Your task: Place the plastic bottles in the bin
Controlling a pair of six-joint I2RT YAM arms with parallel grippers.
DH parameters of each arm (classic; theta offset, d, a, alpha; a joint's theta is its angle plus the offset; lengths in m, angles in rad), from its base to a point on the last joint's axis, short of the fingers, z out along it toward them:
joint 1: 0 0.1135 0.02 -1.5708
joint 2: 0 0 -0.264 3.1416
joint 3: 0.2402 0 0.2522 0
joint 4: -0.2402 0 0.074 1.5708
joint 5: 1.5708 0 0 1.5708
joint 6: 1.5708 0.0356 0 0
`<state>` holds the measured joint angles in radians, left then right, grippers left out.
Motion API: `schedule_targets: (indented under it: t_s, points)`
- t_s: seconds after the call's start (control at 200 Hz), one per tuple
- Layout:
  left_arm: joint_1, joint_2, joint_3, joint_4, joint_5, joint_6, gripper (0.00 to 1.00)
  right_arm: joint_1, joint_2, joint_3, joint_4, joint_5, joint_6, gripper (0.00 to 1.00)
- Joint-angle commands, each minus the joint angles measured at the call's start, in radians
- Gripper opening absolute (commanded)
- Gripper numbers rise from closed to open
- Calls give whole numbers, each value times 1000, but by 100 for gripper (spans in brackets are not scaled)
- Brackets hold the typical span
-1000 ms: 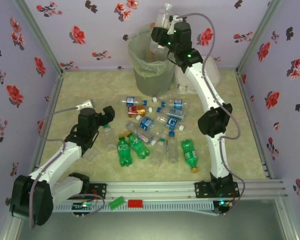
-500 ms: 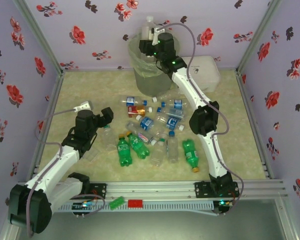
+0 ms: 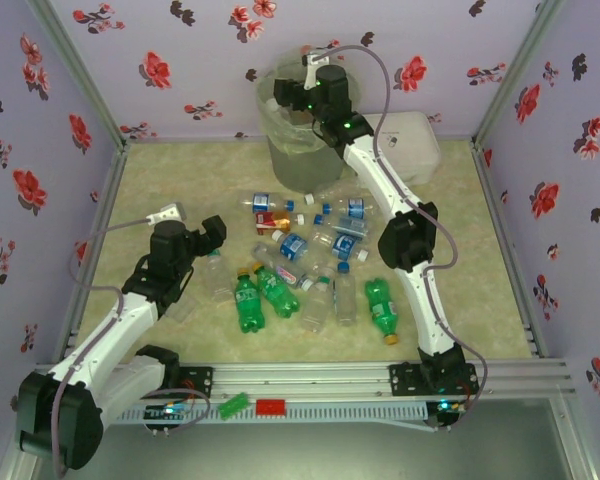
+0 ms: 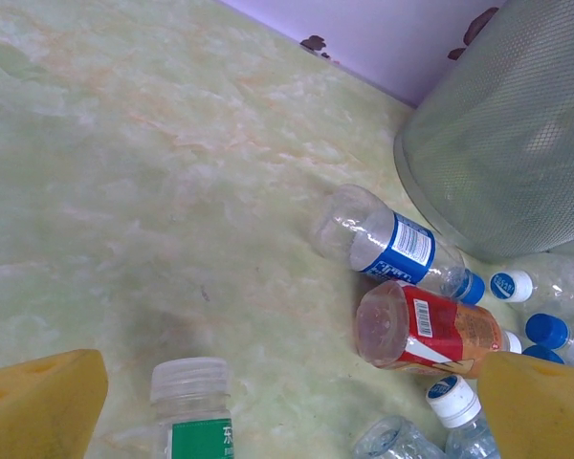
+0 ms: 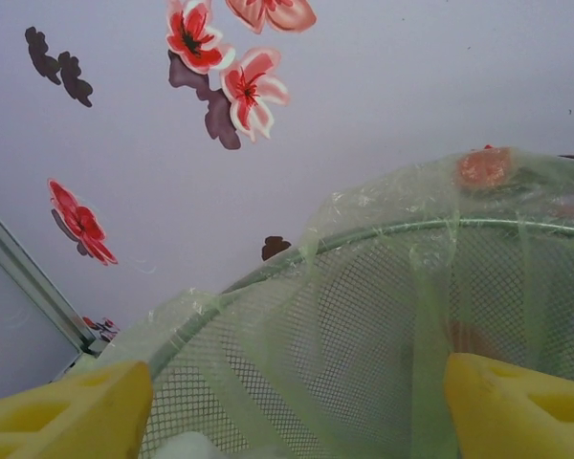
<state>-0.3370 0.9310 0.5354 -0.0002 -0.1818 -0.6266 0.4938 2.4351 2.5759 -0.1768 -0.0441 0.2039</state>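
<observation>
At eight o'clock the left gripper [image 3: 216,228] gapes empty beside the small clear and green plastic bottles [image 3: 310,270] heaped at centre, while at twelve o'clock the right gripper [image 3: 285,93], jaws apart and empty over the tall grey-green mesh bin [image 3: 300,160], could snag its translucent liner bag [image 5: 364,220].

Three walls close the space: the back wall [image 3: 180,40], the left wall [image 3: 20,150] and the right wall [image 3: 580,140], all pale lilac with printed red flowers [image 3: 156,68] and dark flower shapes. Grey metal posts [image 3: 80,70] stand in the far corners. The counter [image 3: 170,170] is pale green-beige, marbled. A silver rail [image 3: 310,372] runs along its near edge. The light is soft and even
</observation>
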Motion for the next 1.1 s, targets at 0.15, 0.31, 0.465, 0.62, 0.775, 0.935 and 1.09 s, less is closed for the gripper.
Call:
schedule_targets:
  t_s: [0.15,0.31,0.465,0.62,0.775,0.935,1.09]
  points:
    - [7,39,63,-34,5,21,100,26,-187,-42,-21,16,-64,93]
    - [8,68,100,-51,-2,17,100,31,-336,-210,-46,28,-63,100]
    - [8,93,124,-78,-6,6,100,32,-508,-418,-92,76,-44,100]
    - [8,104,132,-120,2,5,99,32,-699,-699,-80,139,-36,100]
    - [6,106,145,-191,10,16,100,31,-882,-998,-28,217,-9,100]
    - [6,117,145,-254,-1,-17,100,25,-1018,-1266,12,276,21,100]
    - [-6,110,119,-282,35,-52,100,4,-1030,-1405,-81,455,104,99]
